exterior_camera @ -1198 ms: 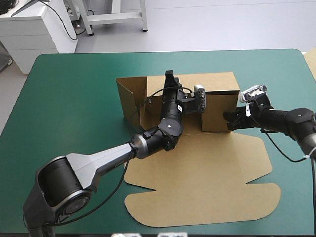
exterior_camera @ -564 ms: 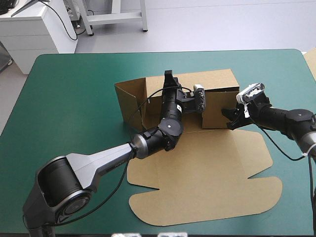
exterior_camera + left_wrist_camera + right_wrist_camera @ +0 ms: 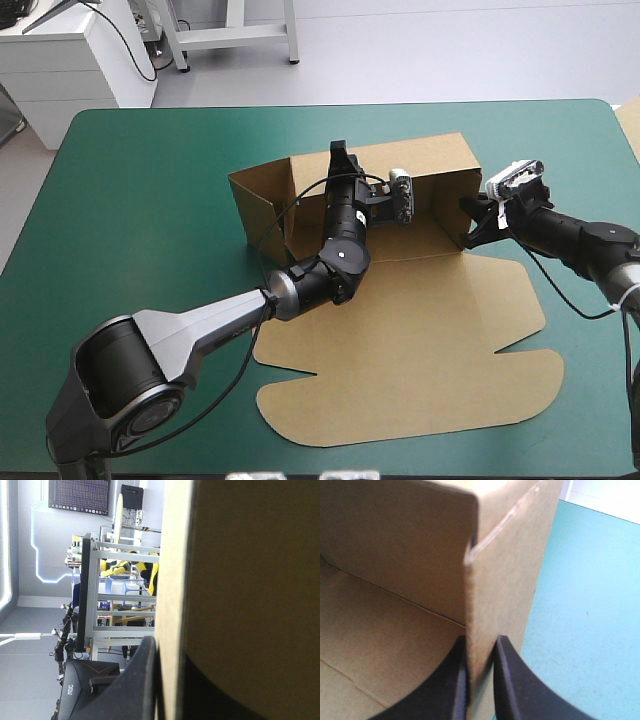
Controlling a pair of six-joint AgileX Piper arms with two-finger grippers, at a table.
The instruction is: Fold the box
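Since the earlier frame the right gripper (image 3: 470, 228) has been swinging the box's (image 3: 400, 340) right wall outward, so that it is now standing edge-on instead of facing the near edge, and the flat sheet has been shifting a little with it. Teal-green cover (image 3: 140, 220) is surrounding the box. The left arm (image 3: 200, 335) is reaching across the flat front sheet and is blocking part of the back wall. The left gripper (image 3: 340, 158) is pinching the top panel's front edge, all but closed on the board. The right gripper is clamping the right wall's free edge in the same way. The box is sitting mid-table with its back and side walls raised and its lid lying flat toward the near edge. The left wrist view is showing the box (image 3: 240, 580) edge-on against one of the fingers (image 3: 145, 680). The right wrist view is showing the box (image 3: 505, 580) wall running between both fingers (image 3: 450, 690), a contact the high view is hiding.
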